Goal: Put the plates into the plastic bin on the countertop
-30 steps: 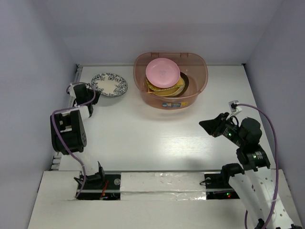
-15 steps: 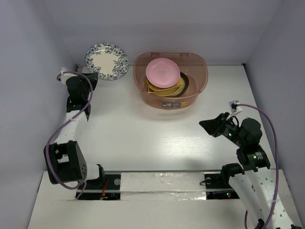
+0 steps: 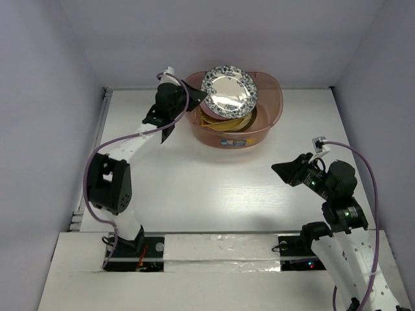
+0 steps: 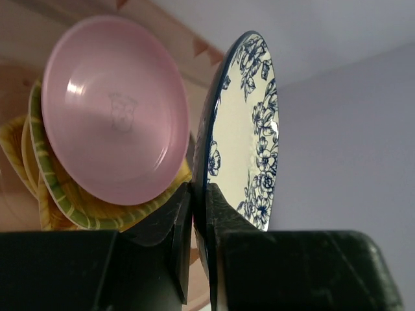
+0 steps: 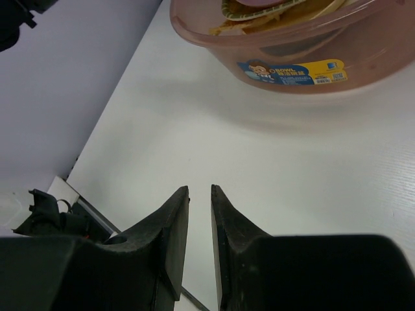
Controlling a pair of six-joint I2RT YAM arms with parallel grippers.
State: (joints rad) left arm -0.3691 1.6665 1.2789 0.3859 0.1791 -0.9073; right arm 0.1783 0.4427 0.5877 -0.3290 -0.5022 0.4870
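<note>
On the side of the plastic bin (image 5: 214, 40) my right wrist camera shows a blue-and-yellow label (image 5: 292, 71). Only 1 word seems readable, perhaps "BOWL"; the rest is too small. My left view shows a faint, illegible mark (image 4: 121, 111) on the pink plate (image 4: 97, 162).

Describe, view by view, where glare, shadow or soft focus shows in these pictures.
Top external: light glares off the centre of the blue-and-white plate, washing out its pattern; a bright patch lies on the countertop. Left wrist: the left gripper is a dark silhouette; small highlights dot the pink plate. Right wrist: the right gripper is dark; the label on the plastic bin looks sharp.
</note>
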